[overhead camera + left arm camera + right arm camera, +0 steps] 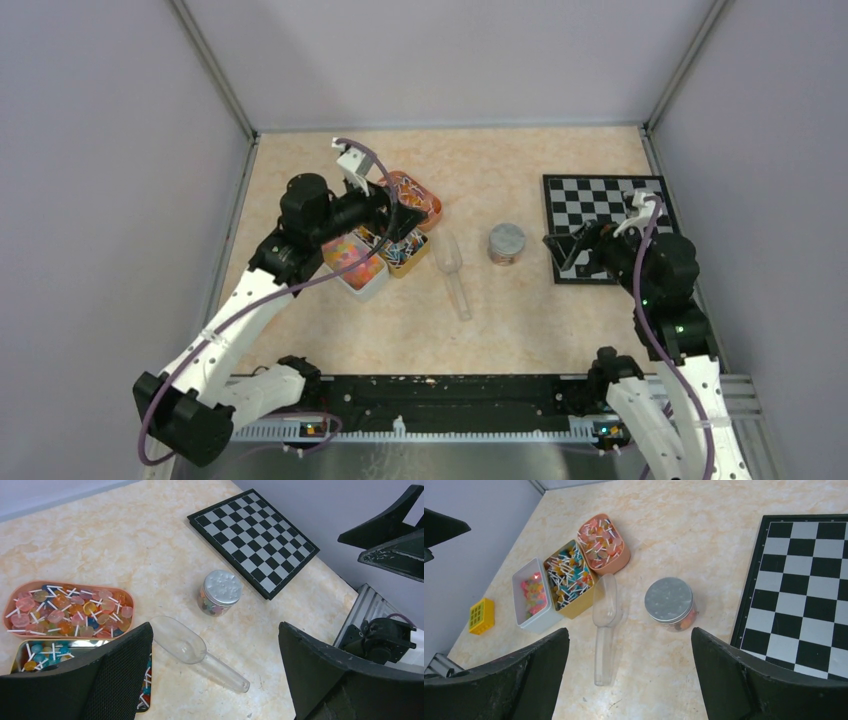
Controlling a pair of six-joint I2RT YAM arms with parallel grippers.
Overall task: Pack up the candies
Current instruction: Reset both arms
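Note:
The candies (354,260), tiny pink, orange, yellow and red beads, fill a white tub (522,622) at the left; they also show in the right wrist view (534,595). A clear plastic scoop (455,272) lies on the table beside the tub row, empty (182,641) (604,625). A small jar with a silver lid (507,243) holds coloured sweets and is closed (221,591) (669,601). My left gripper (392,226) is open and empty, above the tins (215,680). My right gripper (560,256) is open and empty, right of the jar (629,675).
A yellow tin of lollipops (408,252) and a pink tray of lollipops (418,196) sit next to the tub. A chessboard (605,215) lies at the right. A small yellow crate (481,615) stands left of the tub.

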